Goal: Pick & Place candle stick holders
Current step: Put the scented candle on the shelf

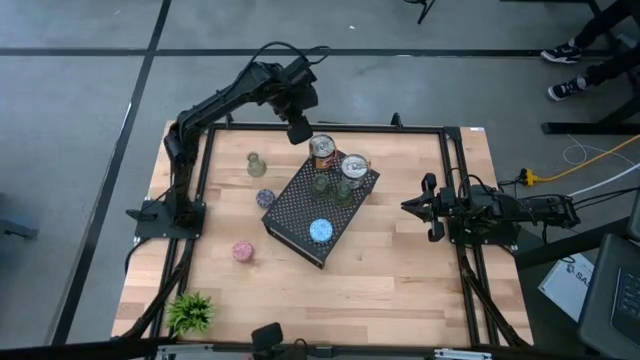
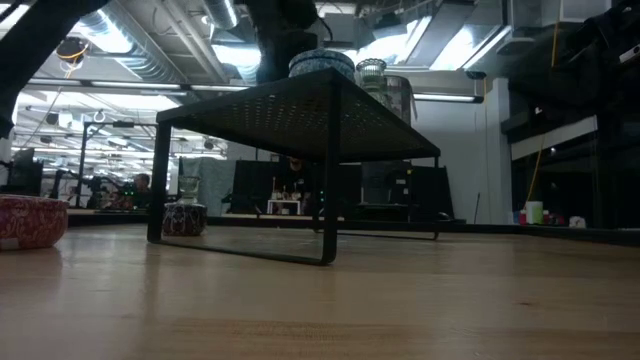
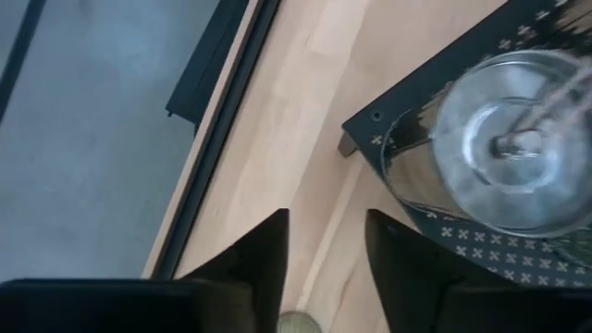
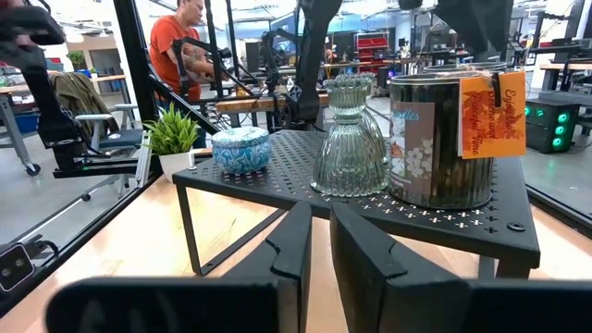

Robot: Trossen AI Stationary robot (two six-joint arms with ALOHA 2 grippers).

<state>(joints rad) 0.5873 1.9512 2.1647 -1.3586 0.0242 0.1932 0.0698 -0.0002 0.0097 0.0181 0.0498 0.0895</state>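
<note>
Hovering left end effector (image 1: pixel 298 131) just beyond perforated box's (image 1: pixel 300 215) far corner.

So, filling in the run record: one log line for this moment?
left tool: empty, above rack's far corner | right tool: shut, waiting at table's right

Low view: black perforated rack (image 2: pixel 300 105) top hides most of the holders on it; only the blue tin (image 2: pixel 321 63) rim, a glass holder (image 2: pixel 371 72) top and part of a can show. Pink holder (image 2: pixel 30 221) cut off at the edge. Left wrist view: silver can (image 3: pixel 504 143) blurred and cropped.
</note>
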